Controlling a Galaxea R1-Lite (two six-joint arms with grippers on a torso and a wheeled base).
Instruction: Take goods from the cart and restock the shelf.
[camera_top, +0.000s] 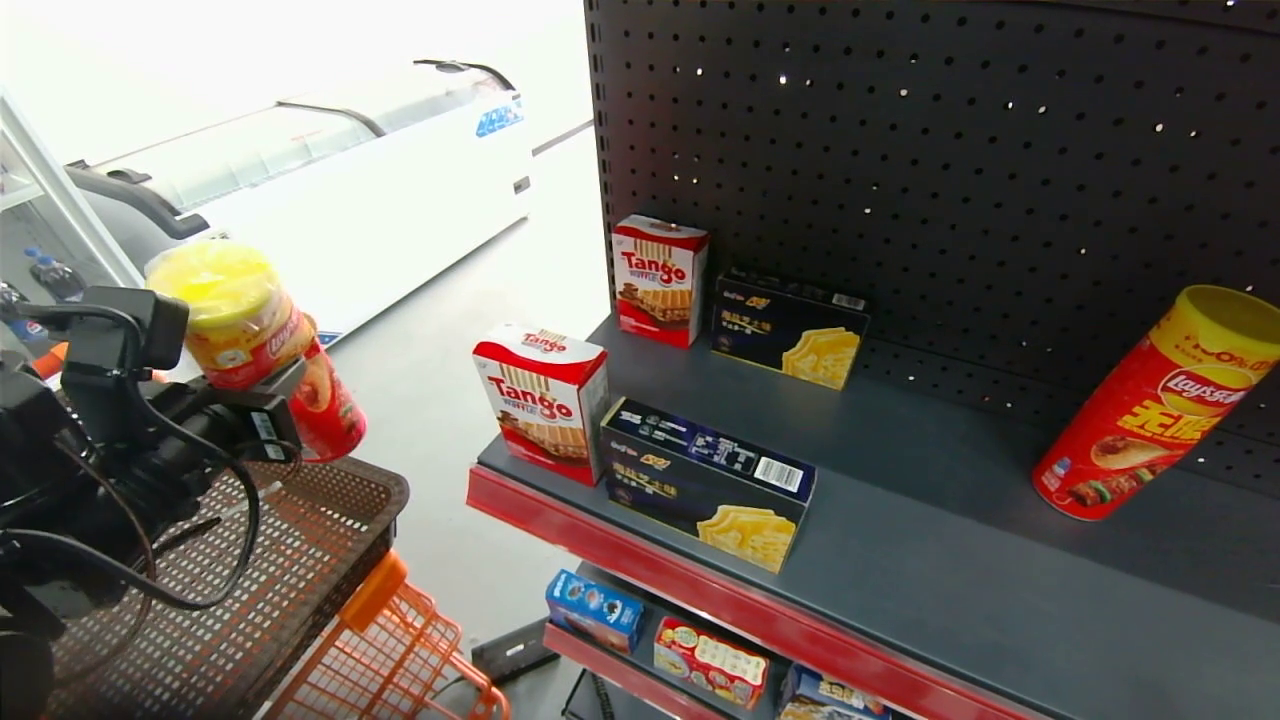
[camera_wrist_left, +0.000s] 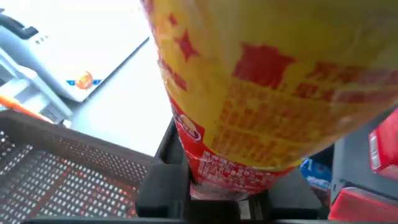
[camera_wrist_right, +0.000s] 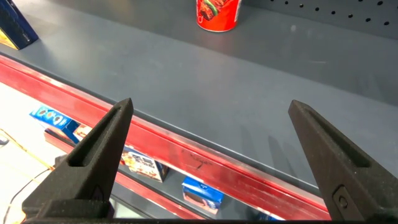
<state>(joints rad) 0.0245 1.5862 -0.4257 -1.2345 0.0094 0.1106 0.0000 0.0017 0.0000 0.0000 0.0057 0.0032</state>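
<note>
Shelf (camera_top: 950, 520): grey deck with boxes (camera_top: 545, 400), one can (camera_top: 1160, 400) standing near pegboard (camera_top: 1000, 150).
Left gripper (camera_top: 280, 395): apparently clamped on second can (camera_top: 250, 320), above cart (camera_top: 330, 500).
Right gripper (camera_wrist_right: 210, 106): jaws wide, over shelf edge.

cart (camera_top: 300, 560) left of the shelf (camera_top: 950, 540), a can (camera_top: 240, 310) in the left gripper (camera_top: 290, 400) above it. on the shelf's left, front boxes (camera_top: 545, 400) before rear boxes (camera_top: 660, 280); another can (camera_top: 1160, 405) far right.
</note>
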